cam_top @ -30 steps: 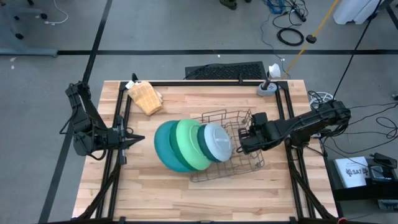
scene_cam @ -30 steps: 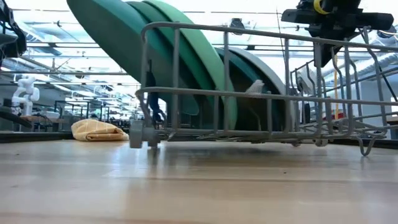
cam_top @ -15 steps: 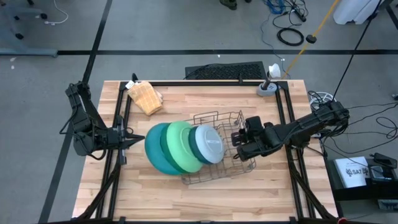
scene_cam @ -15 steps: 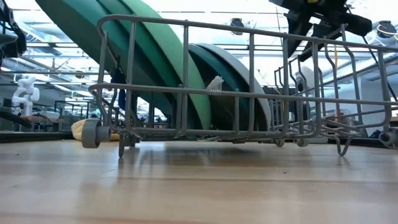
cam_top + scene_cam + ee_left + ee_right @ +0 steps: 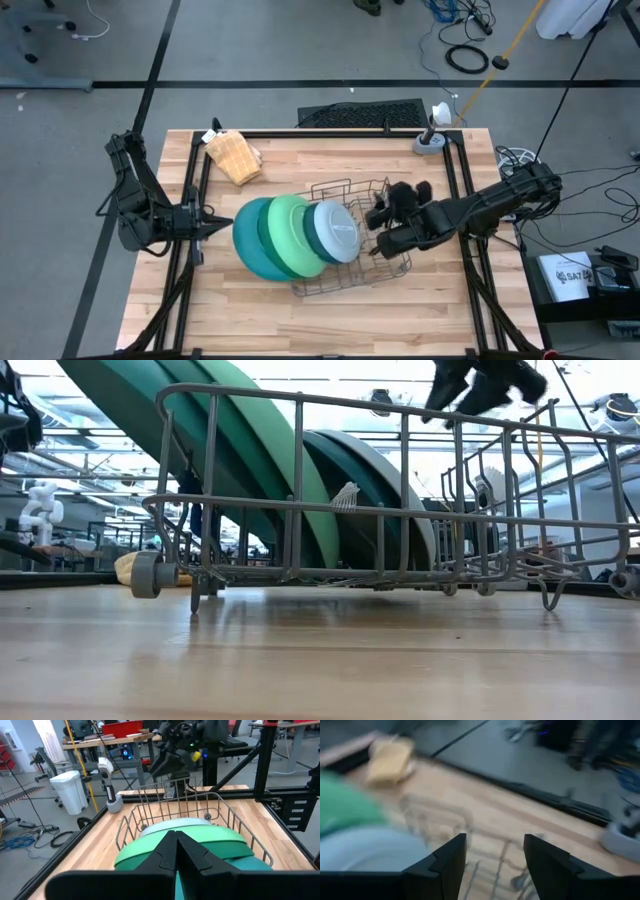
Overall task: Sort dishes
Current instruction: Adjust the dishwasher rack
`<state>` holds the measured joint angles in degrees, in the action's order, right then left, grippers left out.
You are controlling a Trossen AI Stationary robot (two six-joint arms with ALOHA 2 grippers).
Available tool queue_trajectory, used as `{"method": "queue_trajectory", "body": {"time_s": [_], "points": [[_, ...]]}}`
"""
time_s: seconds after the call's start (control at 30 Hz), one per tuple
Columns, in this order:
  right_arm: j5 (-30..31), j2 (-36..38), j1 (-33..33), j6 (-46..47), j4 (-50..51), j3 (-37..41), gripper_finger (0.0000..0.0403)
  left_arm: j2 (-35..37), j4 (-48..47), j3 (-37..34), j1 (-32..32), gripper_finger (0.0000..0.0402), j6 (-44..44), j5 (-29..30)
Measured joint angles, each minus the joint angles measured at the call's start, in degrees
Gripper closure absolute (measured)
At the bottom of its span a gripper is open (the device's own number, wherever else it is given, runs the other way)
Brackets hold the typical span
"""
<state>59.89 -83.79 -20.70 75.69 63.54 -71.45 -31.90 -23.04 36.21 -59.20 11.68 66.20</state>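
Right gripper (image 5: 397,192): fingers apart, nothing between them. The right wrist view shows both dark fingers (image 5: 445,865) spread, with rack wire and bare wood in the gap. In the high view it sits right of centre, above the right-hand end of the grey wire rack (image 5: 385,270). In the low view it shows at the top right, above the rack's top rail (image 5: 400,412) and not touching it.

Left gripper (image 5: 212,226): fingers together in a point, holding nothing. It waits at mid-left of the high view, just beside the stack's left edge; contact cannot be confirmed.

Dishes: five plates stand overlapped on edge in the rack's left half, at the centre of the high view. From left to right: teal plate, dark green plate, light green plate (image 5: 285,228), smaller dark green plate (image 5: 311,238), pale blue-grey plate (image 5: 337,229). All lean toward the left of the frame, and the larger ones overhang the rack's left end.

Governing relation: the stack lies to the left of the right gripper, its row running left to right along the rack. The pale blue-grey plate faces that gripper and is nearest to it. The left gripper is nearer the teal plate. Judgement: whichever arm acts has a near-upright rim to close on.

Other items: tan waffle cloth (image 5: 235,154), upper left of the table (image 5: 300,325), well apart from the rack.

Writing: none legible on dishes, rack or grippers.
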Motion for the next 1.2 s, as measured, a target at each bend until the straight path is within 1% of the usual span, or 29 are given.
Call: {"method": "queue_trajectory", "body": {"time_s": [0.03,0.1,0.2,0.3,0.33,0.37,0.53,0.63,0.73,0.9,1.07,1.2], "points": [[-2.1,0.0,0.1,-6.0,-2.8,-0.4,0.0217,-0.1,0.0,0.0,0.0,0.0394,0.0,0.0],[-8.1,0.0,0.6,-19.7,-9.9,-0.9,0.0236,-0.4,0.0,0.0,0.0,0.0394,0.0,0.0],[-16.6,0.0,1.4,-36.3,-18.9,-1.7,0.0288,-0.7,0.0,0.0,0.0,0.0394,0.0,0.0],[-22.4,0.0,3.2,-44.9,-20.3,-3.2,0.0362,-0.7,0.0,0.0,0.0,0.0394,0.0,0.0],[-23.9,0.0,4.1,-46.8,-19.6,-3.5,0.0382,-0.7,0.1,0.0,0.0,0.0394,0.0,0.0],[-25.4,0.0,5.1,-48.3,-18.5,-3.7,0.0391,-0.7,0.3,0.0,0.0,0.0394,0.1,0.0],[-34.0,-0.6,11.0,-52.6,-10.8,-3.8,0.0401,-0.8,0.3,0.0,0.0,0.0394,1.4,0.0],[-37.4,-2.4,13.6,-56.1,-7.5,-3.8,0.0402,-1.0,0.3,0.0,0.0,0.0394,1.5,0.0],[-40.5,-4.6,15.8,-59.6,-6.2,-3.8,0.0402,-1.2,0.3,0.0,0.0,0.0394,1.5,0.0],[-40.8,-8.6,18.8,-60.7,-4.0,-3.8,0.0403,-1.4,0.3,0.0,0.0,0.0394,1.5,0.1],[-40.7,-12.5,21.2,-58.4,-0.8,-3.8,0.0403,-1.4,0.3,0.0,0.0,0.0394,1.6,0.1],[-40.3,-13.9,22.3,-55.5,1.8,-3.8,0.0403,-1.4,0.3,0.0,0.0,0.0394,1.5,0.0]]}}
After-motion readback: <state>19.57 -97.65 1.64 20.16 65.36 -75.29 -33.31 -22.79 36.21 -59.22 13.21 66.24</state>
